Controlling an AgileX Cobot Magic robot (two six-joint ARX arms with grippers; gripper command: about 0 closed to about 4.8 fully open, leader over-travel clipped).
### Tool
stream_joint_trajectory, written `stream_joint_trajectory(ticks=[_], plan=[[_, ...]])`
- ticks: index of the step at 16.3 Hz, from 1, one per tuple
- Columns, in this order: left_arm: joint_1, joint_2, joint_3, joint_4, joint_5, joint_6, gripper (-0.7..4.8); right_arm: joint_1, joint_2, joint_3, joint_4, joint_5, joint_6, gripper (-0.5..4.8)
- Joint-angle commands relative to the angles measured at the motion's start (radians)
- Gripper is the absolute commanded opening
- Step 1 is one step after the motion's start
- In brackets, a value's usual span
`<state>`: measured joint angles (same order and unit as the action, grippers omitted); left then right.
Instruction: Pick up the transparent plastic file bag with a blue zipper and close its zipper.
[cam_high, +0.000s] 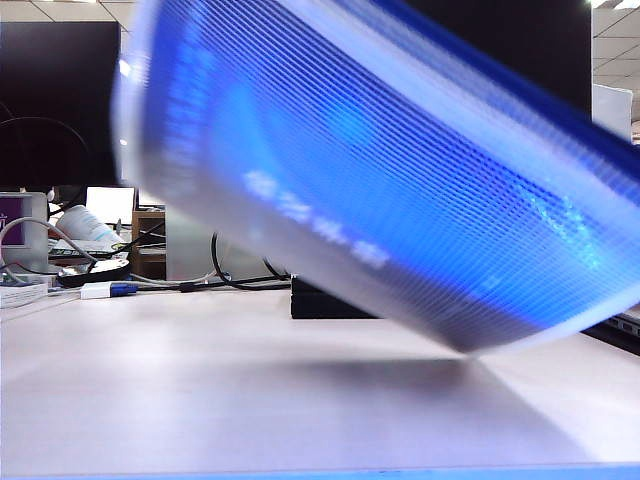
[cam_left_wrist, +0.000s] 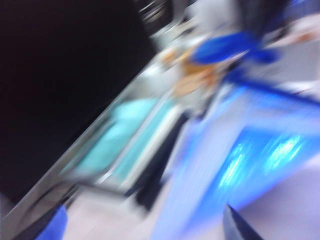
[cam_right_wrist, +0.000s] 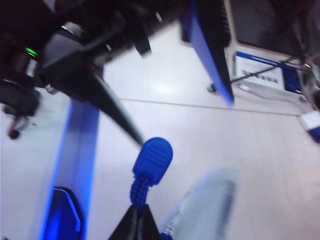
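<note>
File bag (cam_high: 380, 190) held aloft, tilted, above desk (cam_high: 200, 400), blurred by motion. Right pincer (cam_right_wrist: 136, 214) pinched on zipper (cam_right_wrist: 212, 55) pull cord (cam_right_wrist: 142, 185). Left pincer (cam_left_wrist: 150, 227) apparently spread, beside bag; view smeared. Step judged: zipper closing. Next: bag edge regripped by left, pull drawn along.

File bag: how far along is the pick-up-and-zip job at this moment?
Pick-up looks done: the file bag hangs tilted in the air above the table. In hand: the right gripper is shut on the blue cord of the zipper pull. The left gripper holds nothing. Whether the zipper is closed cannot be told through the blur.
</note>
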<state>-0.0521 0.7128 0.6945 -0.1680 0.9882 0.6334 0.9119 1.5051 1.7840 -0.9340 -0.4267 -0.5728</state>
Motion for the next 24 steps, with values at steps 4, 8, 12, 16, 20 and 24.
stream_joint_trajectory(ticks=[4,8,12,16,20,24], plan=[[0.000,0.028,0.005,0.204,0.382,-0.177,3.98,0.001,-0.008,0.003,0.021,-0.124,0.033,-0.01],[0.000,0.036,0.005,0.208,0.381,-0.200,3.45,0.008,-0.008,0.003,0.056,-0.238,0.080,-0.01],[-0.056,0.093,0.005,0.211,0.406,-0.225,3.40,0.032,-0.008,0.004,0.102,-0.298,0.102,-0.01],[-0.169,0.106,0.005,0.227,0.403,-0.225,2.50,0.031,-0.008,0.003,0.101,-0.297,0.102,-0.01],[-0.169,0.106,0.005,0.227,0.404,-0.231,-0.09,0.029,-0.008,0.003,0.096,-0.280,0.101,-0.01],[-0.167,0.106,0.005,0.230,0.403,-0.230,-0.06,0.028,-0.008,0.003,0.088,-0.148,0.093,-0.01]])
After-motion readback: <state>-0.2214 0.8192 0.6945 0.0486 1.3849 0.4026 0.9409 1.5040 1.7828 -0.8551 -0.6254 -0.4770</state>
